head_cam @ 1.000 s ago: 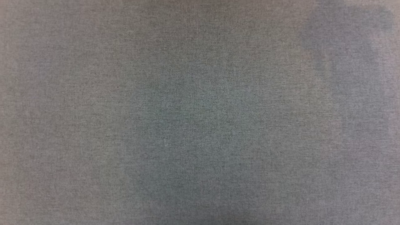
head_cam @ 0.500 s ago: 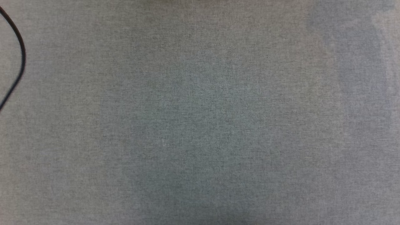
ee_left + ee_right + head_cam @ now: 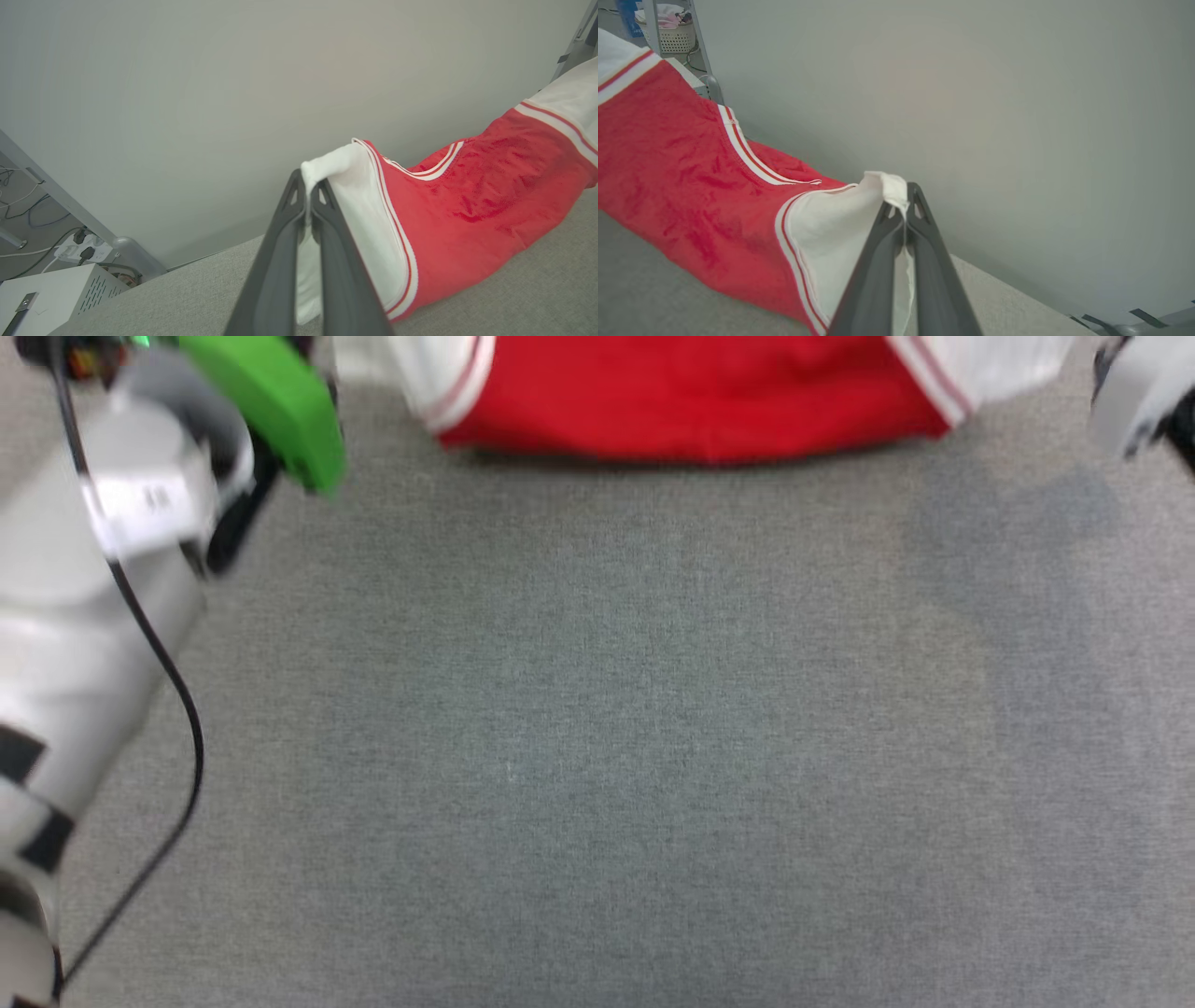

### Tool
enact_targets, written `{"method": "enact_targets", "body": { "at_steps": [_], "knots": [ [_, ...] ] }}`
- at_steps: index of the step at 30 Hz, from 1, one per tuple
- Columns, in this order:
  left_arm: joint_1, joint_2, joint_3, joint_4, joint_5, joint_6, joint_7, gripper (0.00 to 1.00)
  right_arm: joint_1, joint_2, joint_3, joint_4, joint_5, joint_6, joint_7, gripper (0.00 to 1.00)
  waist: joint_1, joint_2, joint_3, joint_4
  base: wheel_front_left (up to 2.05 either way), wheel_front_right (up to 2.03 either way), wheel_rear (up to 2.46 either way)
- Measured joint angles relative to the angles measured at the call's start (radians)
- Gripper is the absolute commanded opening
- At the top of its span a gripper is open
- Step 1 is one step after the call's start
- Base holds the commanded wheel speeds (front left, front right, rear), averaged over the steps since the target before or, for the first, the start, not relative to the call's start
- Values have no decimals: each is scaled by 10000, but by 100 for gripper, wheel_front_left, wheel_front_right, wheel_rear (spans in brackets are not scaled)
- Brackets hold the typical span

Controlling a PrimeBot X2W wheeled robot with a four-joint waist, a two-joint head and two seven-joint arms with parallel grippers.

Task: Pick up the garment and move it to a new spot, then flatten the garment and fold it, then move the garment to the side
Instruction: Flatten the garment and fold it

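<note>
**A:** What is new in the head view?

**B:** A second ago it held nothing but the grey surface (image 3: 597, 756). Half a second ago a black cable (image 3: 177, 709) crept in at the left edge. Now the garment (image 3: 691, 401) runs along the top edge, its red body towards us. The pale left forearm (image 3: 84, 616) stands at the left, with a green part (image 3: 271, 401) at the upper left. A pale bit of the right arm (image 3: 1130, 392) sits in the upper right corner. I cannot tell whether the head has tipped or the arms have drawn in.

**A:** And the grips?

**B:** In the left wrist view, the left gripper (image 3: 308, 191) has its jaws pinched tight on the tip of one white sleeve (image 3: 359, 200). In the right wrist view, the right gripper (image 3: 902, 196) is clamped the same way on the other sleeve (image 3: 831, 228).

**A:** So the shirt hangs between them?

**B:** Yes, it is stretched sleeve to sleeve before a plain wall (image 3: 187, 93). The red body sags, and its lower edge seems to meet the grey surface.

**A:** What does that mean for the job?

**B:** I judge that the pick-up is done and the move to a new spot is under way. Flattening, folding and setting it aside are yet to come.
</note>
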Motion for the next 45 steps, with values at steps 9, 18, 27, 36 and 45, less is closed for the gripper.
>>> {"method": "enact_targets", "body": {
  "at_steps": [9,18,27,36,45],
  "knots": [
    [3930,366,1018,-1603,2,472,0,0,3131,-790,-127,-1177,255,0,-27,0,0,0,-1081,70,0,0,0],
    [7452,863,1191,-2491,-6,915,-2,0,6456,-1421,-1028,-2245,568,0,-65,0,-1,0,-2225,51,0,0,0],
    [9264,1014,1505,-2667,-213,1315,-2,0,9005,-1597,-2130,-2698,859,0,-65,0,-1,0,-3075,-17,0,0,0],
    [10951,991,2272,-3335,-343,1824,-2,0,11866,-1444,-3789,-3359,849,0,-65,0,-1,0,-3613,-60,0,0,0],
    [12268,901,2991,-3685,-174,2174,-2,0,14314,-1018,-5513,-3975,681,4,334,0,0,0,-3813,71,0,0,0]
  ]
}}
